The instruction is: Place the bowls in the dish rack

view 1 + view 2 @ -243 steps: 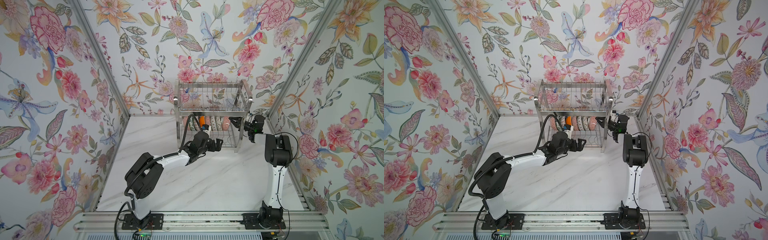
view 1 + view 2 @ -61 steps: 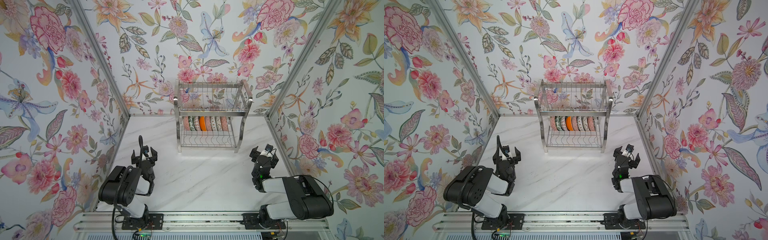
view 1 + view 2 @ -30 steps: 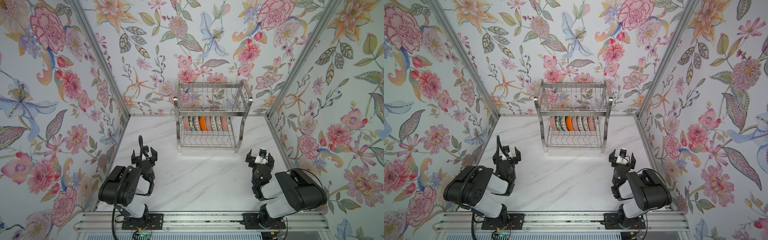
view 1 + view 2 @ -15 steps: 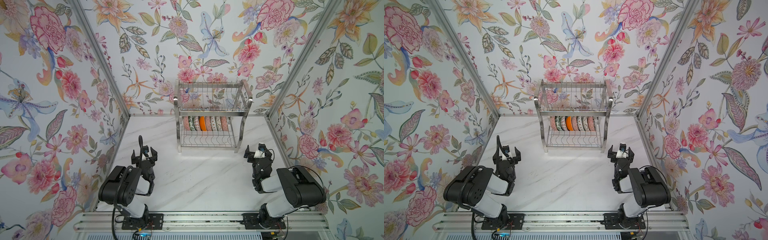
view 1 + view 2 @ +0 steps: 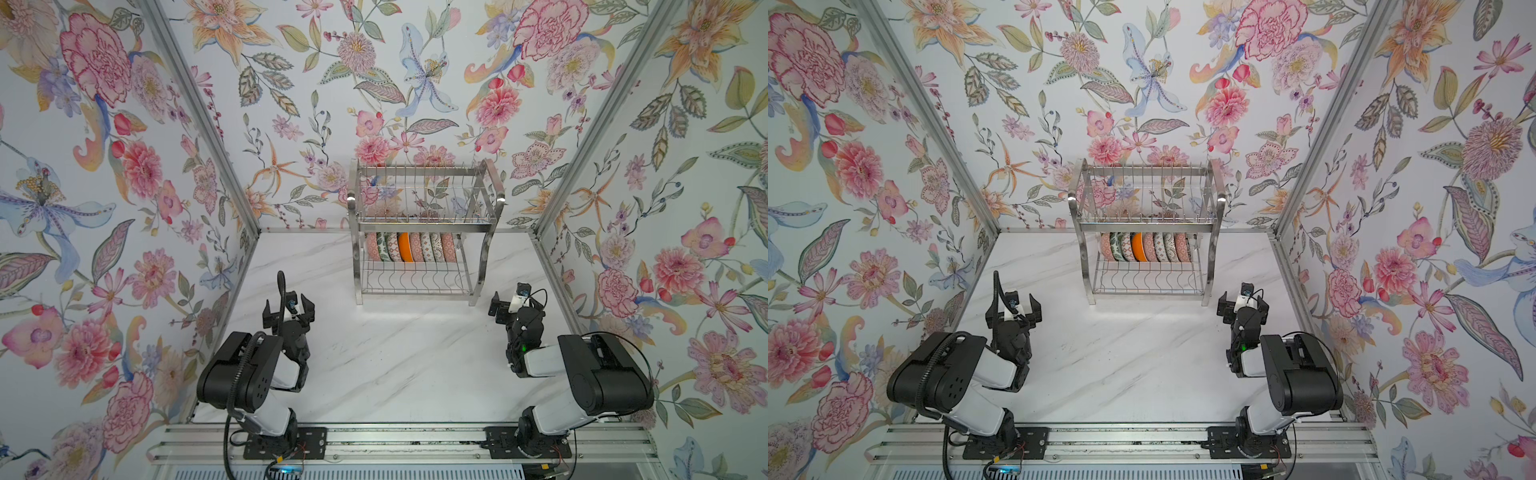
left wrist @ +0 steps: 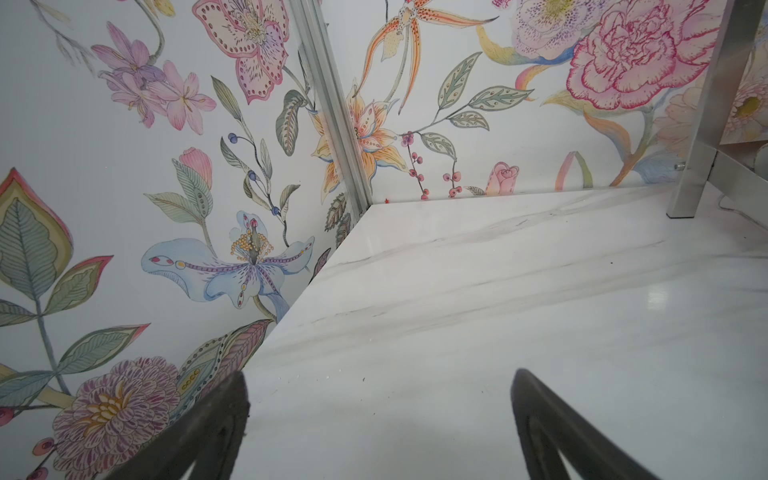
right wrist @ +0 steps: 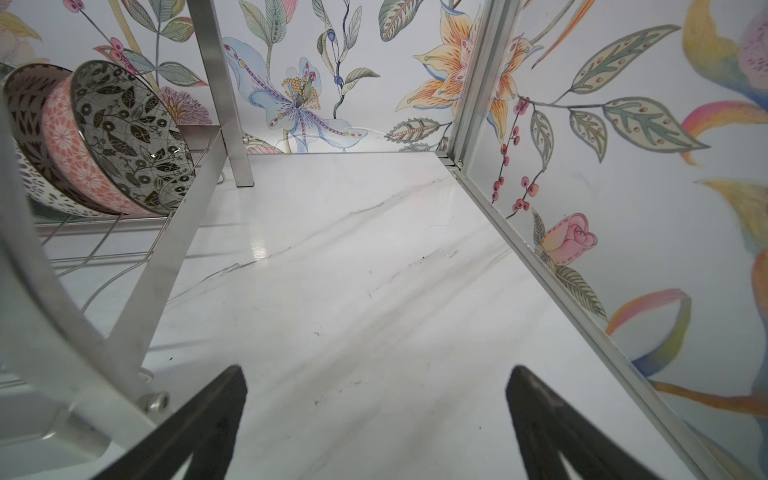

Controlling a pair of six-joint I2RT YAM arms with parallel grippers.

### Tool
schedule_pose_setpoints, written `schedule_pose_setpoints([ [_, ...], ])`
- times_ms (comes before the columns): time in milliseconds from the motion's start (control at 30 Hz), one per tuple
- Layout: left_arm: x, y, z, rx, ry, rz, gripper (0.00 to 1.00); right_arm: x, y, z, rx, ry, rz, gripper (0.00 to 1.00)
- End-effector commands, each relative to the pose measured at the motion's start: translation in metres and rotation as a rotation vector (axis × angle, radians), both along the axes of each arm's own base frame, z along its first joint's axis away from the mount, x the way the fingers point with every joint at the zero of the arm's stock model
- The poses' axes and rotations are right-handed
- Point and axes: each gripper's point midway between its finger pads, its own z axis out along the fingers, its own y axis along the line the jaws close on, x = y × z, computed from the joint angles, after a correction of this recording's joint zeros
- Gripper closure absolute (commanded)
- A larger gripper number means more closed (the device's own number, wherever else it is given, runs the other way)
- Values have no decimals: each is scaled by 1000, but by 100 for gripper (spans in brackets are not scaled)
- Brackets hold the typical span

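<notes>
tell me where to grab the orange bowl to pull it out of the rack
Pinch the orange bowl by the front-facing part of its rim, coming in level from the open front of the dish rack. It stands on edge with neighbouring bowls close on both sides, and the upper tier probably blocks a reach from above.

No text, label, brand, number or sign is legible anywhere, neither on the dish rack [image 5: 419, 227], the bowls [image 5: 405, 247], the floral walls [image 5: 124, 166] nor the marble tabletop [image 5: 395, 357].
</notes>
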Motion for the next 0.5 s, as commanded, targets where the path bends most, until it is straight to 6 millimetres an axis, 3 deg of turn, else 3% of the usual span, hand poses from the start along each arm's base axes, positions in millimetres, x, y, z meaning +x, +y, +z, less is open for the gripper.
schedule_pose_setpoints([
  [0, 4, -3, 13, -3, -47, -14, 1, 3, 0, 2, 21, -1, 6, 1],
  [467, 4, -3, 13, -3, -46, -13, 1, 2, 1, 2, 21, -2, 12, 1],
])
